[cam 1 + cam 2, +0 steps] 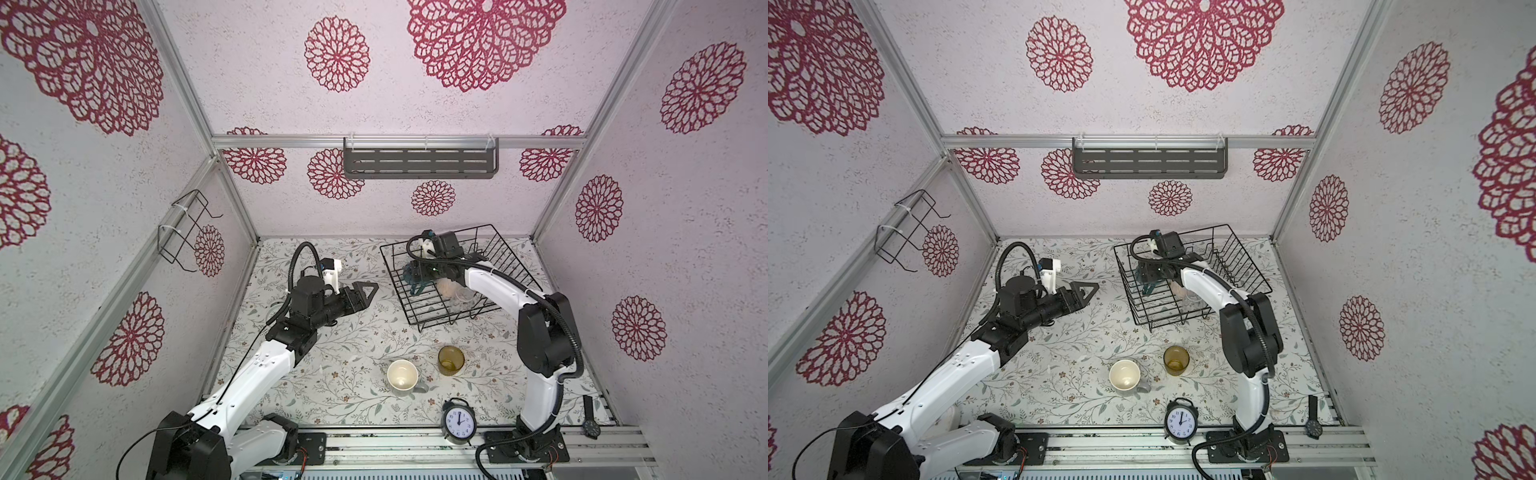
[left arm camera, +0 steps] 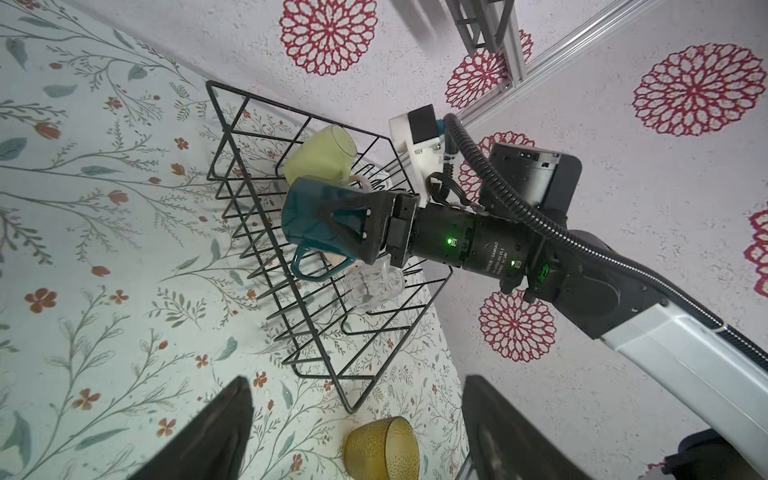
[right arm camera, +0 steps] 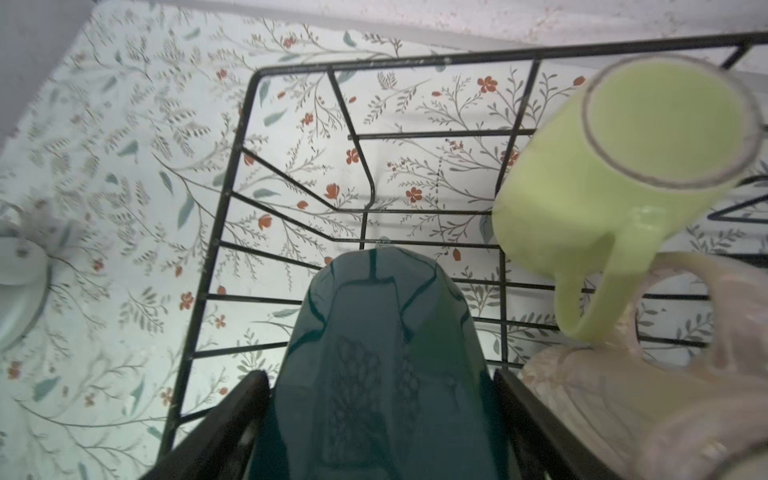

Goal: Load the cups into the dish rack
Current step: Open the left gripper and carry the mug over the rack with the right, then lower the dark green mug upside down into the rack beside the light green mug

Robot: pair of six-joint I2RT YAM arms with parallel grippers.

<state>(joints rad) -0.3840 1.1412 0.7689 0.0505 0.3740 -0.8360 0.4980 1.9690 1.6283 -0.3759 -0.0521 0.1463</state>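
The dish rack [image 1: 395,246] [image 1: 1125,244] [image 2: 266,99] [image 3: 374,62] stands at the back right of the table. My right gripper [image 3: 380,374] [image 2: 332,224] reaches into it, shut on the dark teal mug [image 3: 374,332] [image 2: 307,216] [image 1: 409,272]. A yellow-green mug [image 3: 623,166] [image 2: 320,160], a pale pink mug [image 3: 602,395] and a clear glass [image 2: 374,286] lie inside the rack. On the table in front stand the amber tumbler [image 1: 451,360] [image 1: 1176,360] [image 2: 380,449] and the grey mug [image 1: 403,375] [image 1: 1124,375]. My left gripper [image 1: 372,289] [image 2: 355,379] is open and empty, left of the rack.
A black alarm clock [image 1: 458,422] stands at the front edge, with a wristwatch [image 1: 590,424] to its right. A grey slotted shelf [image 1: 419,162] hangs on the back wall and a wire holder [image 1: 187,232] on the left wall.
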